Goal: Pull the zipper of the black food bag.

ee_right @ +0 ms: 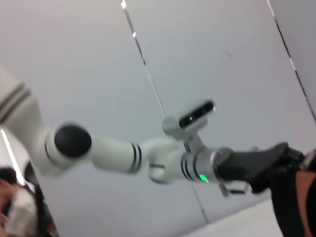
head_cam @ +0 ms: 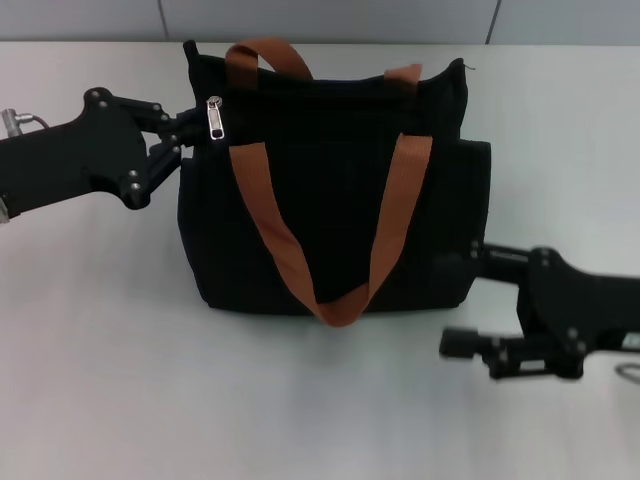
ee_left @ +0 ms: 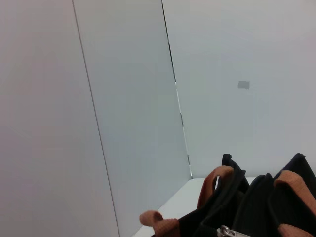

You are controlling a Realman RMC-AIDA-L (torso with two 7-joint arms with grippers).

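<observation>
The black food bag (head_cam: 330,200) stands upright mid-table, its rust-orange handles (head_cam: 395,215) hanging down the front. The silver zipper (head_cam: 214,118) hangs at the bag's top left corner. My left gripper (head_cam: 188,128) is right against that corner, just left of the zipper tab, which stays fully visible. My right gripper (head_cam: 463,297) is open and empty at the bag's lower right; its upper finger (head_cam: 480,251) passes in front of the bag's side. The left wrist view shows the bag's top (ee_left: 252,202) and the zipper (ee_left: 227,231). The right wrist view shows the left gripper (ee_right: 261,165) at the bag (ee_right: 291,207).
The bag stands on a white table (head_cam: 150,380) with bare surface in front and on both sides. A grey panelled wall (head_cam: 330,18) runs behind the bag. A person in a face mask (ee_right: 15,207) shows in the right wrist view.
</observation>
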